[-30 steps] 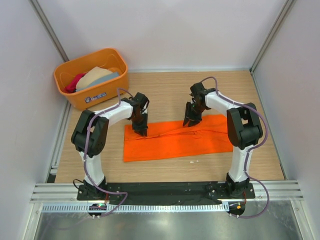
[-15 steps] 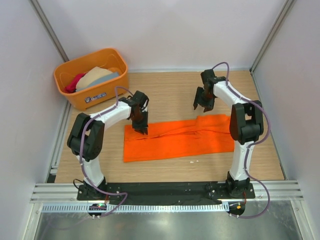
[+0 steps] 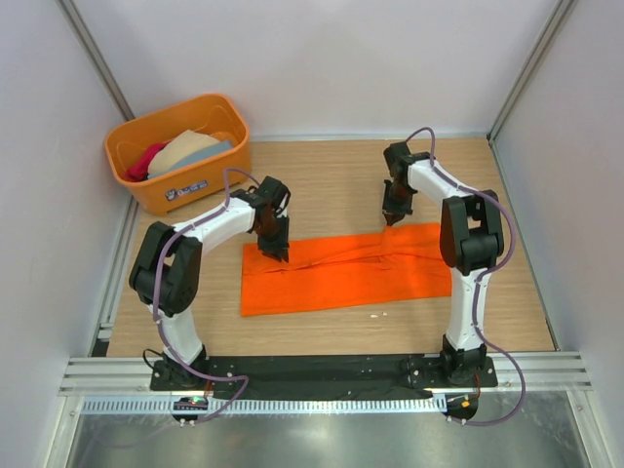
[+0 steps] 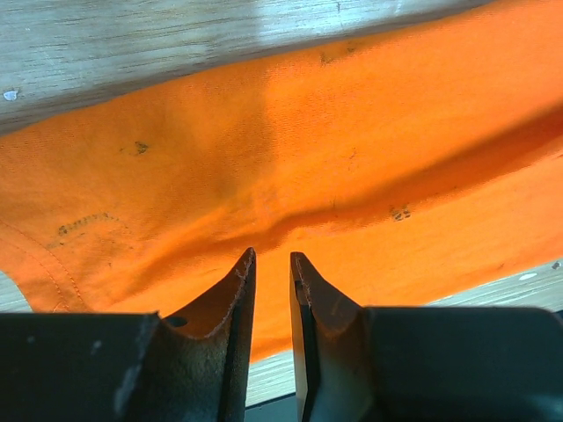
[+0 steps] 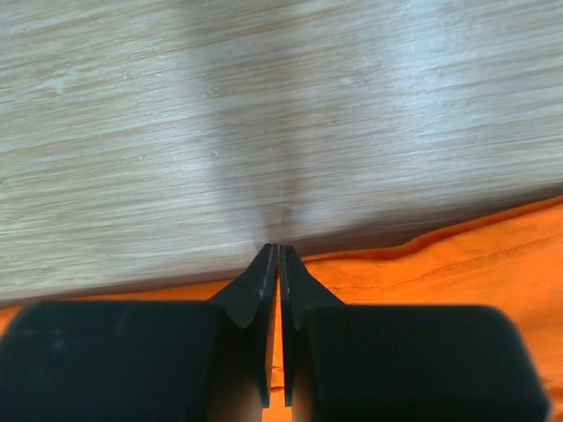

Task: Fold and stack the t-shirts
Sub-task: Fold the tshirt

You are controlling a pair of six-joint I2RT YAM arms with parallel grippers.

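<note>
Orange t-shirt (image 3: 341, 278): soft matt cloth, creased. Table (image 3: 331, 185): pale wood-grain, faint sheen. Tub (image 3: 146, 195): smooth plastic.

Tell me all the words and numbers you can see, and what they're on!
Label on the front of the orange tub: dark print, too small to read.
Orange shirt: a few faint dark marks, too blurred to read as letters.
No other writing shows, so there is nothing that can be quoted.
</note>
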